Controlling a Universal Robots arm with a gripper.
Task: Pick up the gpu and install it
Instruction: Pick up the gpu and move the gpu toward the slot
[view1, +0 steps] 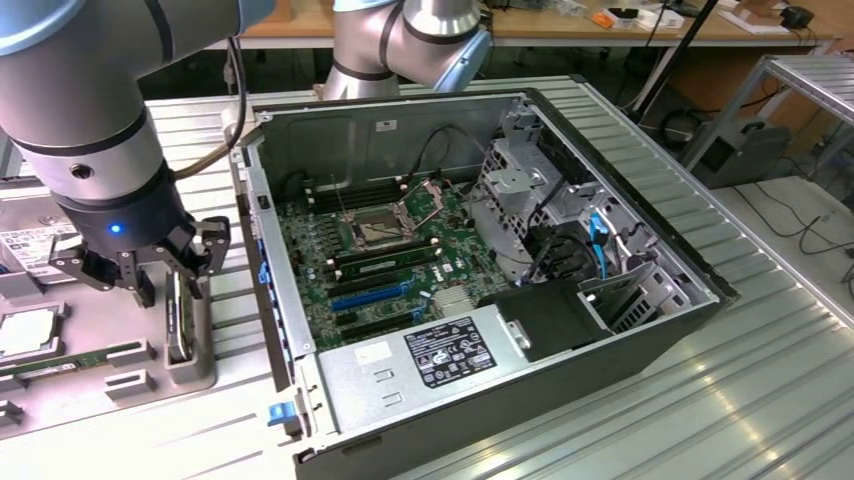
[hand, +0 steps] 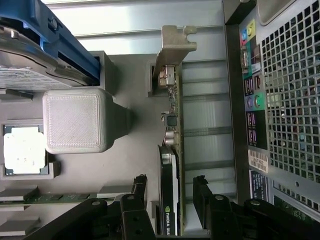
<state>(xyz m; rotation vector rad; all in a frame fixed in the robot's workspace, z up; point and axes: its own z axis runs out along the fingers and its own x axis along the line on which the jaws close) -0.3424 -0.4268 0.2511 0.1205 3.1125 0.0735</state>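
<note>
Black two-fingered gripper (hand: 171, 185) sits closest to the wrist camera. Its jaws are spread wide, one finger on either side of the gpu (hand: 174, 130), a thin flat expansion card with a black face and a silvery metal bracket at its far end. A narrow gap shows on each side of the card, so the fingers straddle it without gripping it.

The gpu stands on its long edge in a slot of a grey plastic parts tray (hand: 135, 165). A white "NVIDIA" label is readable on the part between the fingers.

Beside the card on the same tray is a pale grey, ribbed plastic block with rounded corners (hand: 75, 120). Past the block lie a square silver processor chip (hand: 22, 150), a narrow green memory stick (hand: 50, 197) and a silver hard drive in a blue plastic frame (hand: 35, 75).

On the card's other side is the perforated metal rear panel of a black desktop computer case (hand: 280, 100), with coloured audio sockets. Tray and case rest on a ribbed silver metal table (hand: 210, 120).

In the exterior view, the silver and grey robot arm (view1: 80, 120) reaches down over the tray at the exterior view's left. The case lies open just beside it, showing a green motherboard (view1: 387, 250) inside.
</note>
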